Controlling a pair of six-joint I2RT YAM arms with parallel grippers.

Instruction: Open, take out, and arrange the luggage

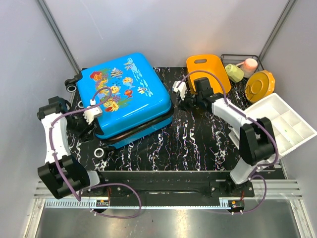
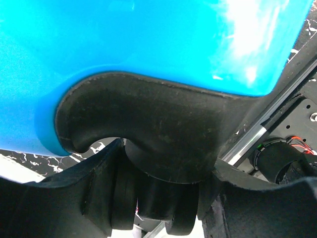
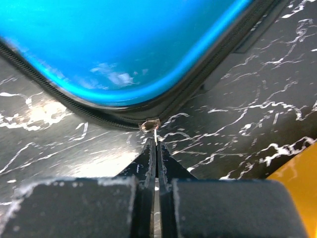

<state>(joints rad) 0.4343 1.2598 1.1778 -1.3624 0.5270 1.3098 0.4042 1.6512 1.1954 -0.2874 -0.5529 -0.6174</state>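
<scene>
Tabletop (image 1: pixel 198 144), black with white veining, fills the overhead view. The luggage (image 1: pixel 126 94) lies flat on its left half with the fish-print lid facing up and down on the lower shell; I see it turned at an angle to the table edges.

To the right, going down in size:
- white compartment tray (image 1: pixel 285 124), hanging off the right edge of the table
- orange basket (image 1: pixel 205 67), at the back, just beside the luggage's far right corner
- yellow round lid (image 1: pixel 260 85), tilted, between the basket and the tray

Left gripper (image 2: pixel 161 198): at the near left corner of the luggage. In my left wrist view the black caster housing (image 2: pixel 148 129) fills the frame under the blue shell. The wheel sits between the two fingers (image 2: pixel 84 198) and both appear pressed against its sides. I log this as a clamp on the caster.

Right gripper (image 3: pixel 156 148): at the right corner of the luggage, level with the zip line. Its jaws are fully closed, pinching the thin metal zipper pull (image 3: pixel 151 125), which sits on the black zip line where it rounds the corner.
</scene>
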